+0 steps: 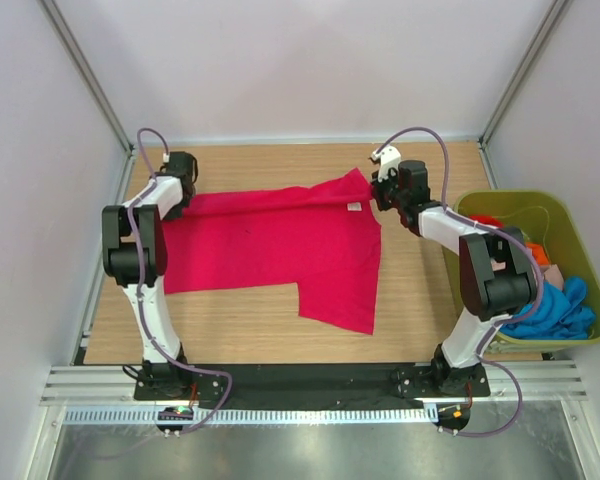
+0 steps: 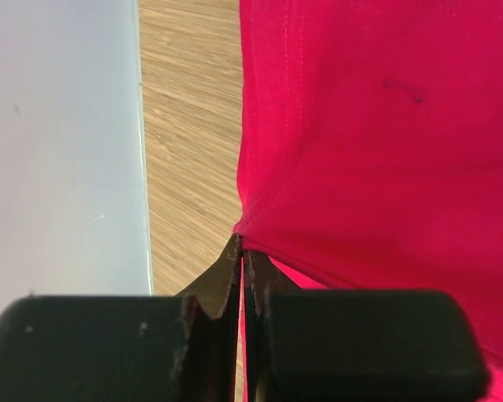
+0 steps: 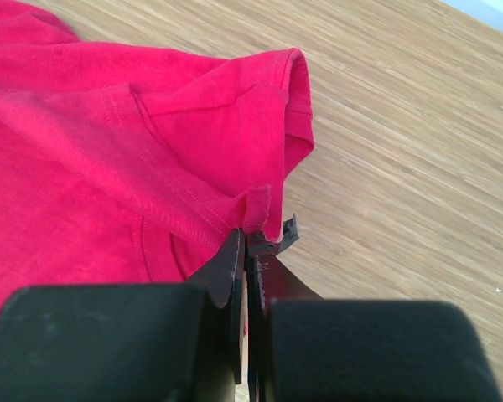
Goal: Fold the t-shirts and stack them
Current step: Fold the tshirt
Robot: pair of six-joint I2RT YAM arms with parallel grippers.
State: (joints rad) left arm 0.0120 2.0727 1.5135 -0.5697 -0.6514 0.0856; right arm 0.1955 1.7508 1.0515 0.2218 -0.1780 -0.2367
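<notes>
— Two arms on one garment. Where does it lie?

— The crimson t-shirt (image 1: 280, 240) is spread on the table (image 1: 240, 330), one flap reaching nearest the bases. A blue t-shirt (image 1: 565, 305) sits in the tub (image 1: 500, 197) on the right.

— And along the far edge?

— The left gripper (image 2: 241, 251) is pinched tight on the shirt's left edge. The right gripper (image 3: 246, 239) is clamped on the far right corner, beside a hemmed fold.

— Which step, then?

— Folding the far side over toward the bases, I'd judge. Next, both should open and let go of the cloth, so the folded part lies down.
</notes>
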